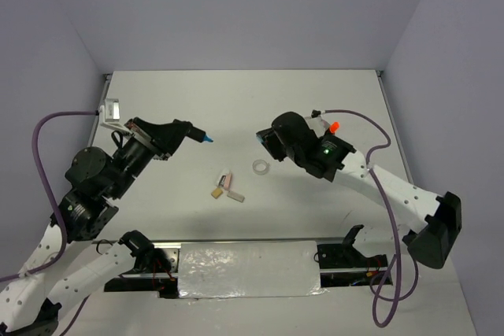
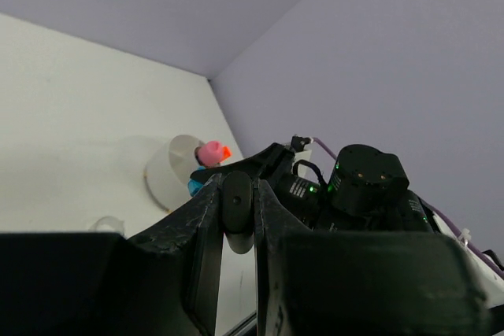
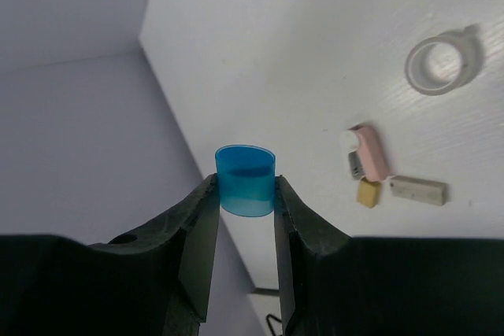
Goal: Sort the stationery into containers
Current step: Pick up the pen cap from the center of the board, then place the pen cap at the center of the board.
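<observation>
The right gripper (image 3: 246, 188) pinches a blue cap (image 3: 246, 177) at its fingertips, most of the cap standing proud, in the air above the bench (image 3: 260, 45). So shallow a hold on a smooth round wall may let the cap squirt out or tip. The left gripper (image 2: 236, 194) is pressed onto a black marker (image 2: 236, 212), raised left of centre and aimed at the right arm, so a crossing move risks collision. The tub (image 2: 167, 172) stands on the right, largely hidden from above by that arm, so a drop may miss its compartment.
</observation>
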`<state>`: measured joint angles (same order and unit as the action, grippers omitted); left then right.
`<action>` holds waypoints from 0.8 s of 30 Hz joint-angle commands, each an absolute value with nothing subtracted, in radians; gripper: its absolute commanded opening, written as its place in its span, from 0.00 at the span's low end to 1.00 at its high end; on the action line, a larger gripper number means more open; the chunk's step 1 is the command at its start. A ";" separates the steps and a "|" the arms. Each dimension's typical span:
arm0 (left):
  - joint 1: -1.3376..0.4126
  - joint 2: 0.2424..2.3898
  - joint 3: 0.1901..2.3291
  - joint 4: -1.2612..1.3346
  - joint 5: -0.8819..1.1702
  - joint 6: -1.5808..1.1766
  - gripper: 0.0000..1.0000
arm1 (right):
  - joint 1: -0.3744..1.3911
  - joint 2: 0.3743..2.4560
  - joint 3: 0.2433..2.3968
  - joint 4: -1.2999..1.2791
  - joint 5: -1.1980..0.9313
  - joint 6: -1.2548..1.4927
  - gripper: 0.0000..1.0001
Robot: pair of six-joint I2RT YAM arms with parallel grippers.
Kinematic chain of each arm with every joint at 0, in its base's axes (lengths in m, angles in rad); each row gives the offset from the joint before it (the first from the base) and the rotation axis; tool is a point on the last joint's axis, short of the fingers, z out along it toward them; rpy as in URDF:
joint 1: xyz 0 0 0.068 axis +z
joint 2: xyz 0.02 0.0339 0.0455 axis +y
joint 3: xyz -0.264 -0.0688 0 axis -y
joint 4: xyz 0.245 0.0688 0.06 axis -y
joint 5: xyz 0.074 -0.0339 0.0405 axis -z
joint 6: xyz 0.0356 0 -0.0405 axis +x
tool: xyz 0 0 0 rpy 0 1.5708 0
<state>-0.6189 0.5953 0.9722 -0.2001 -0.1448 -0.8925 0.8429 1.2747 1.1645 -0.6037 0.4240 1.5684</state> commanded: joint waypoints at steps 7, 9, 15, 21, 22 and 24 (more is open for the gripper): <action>-0.623 0.729 0.924 0.199 -0.008 -0.851 0.00 | 0.816 1.103 1.070 -0.559 0.397 1.527 0.20; -0.623 0.739 0.902 0.228 0.006 -0.906 0.00 | 0.816 1.117 1.143 -0.609 0.416 1.473 0.20; -0.624 0.749 0.910 0.197 0.002 -0.957 0.00 | 0.749 1.192 1.154 -0.641 0.322 1.192 0.19; -0.621 0.654 0.968 -0.109 -0.257 -0.991 0.00 | 0.753 1.339 1.019 -0.632 0.232 0.930 0.17; -0.621 0.640 0.965 -0.120 -0.265 -0.979 0.00 | 0.753 1.362 1.006 -0.614 0.206 0.875 0.18; -0.621 0.609 0.968 -0.155 -0.270 -0.959 0.00 | 0.753 1.455 1.002 -0.614 0.163 0.731 0.18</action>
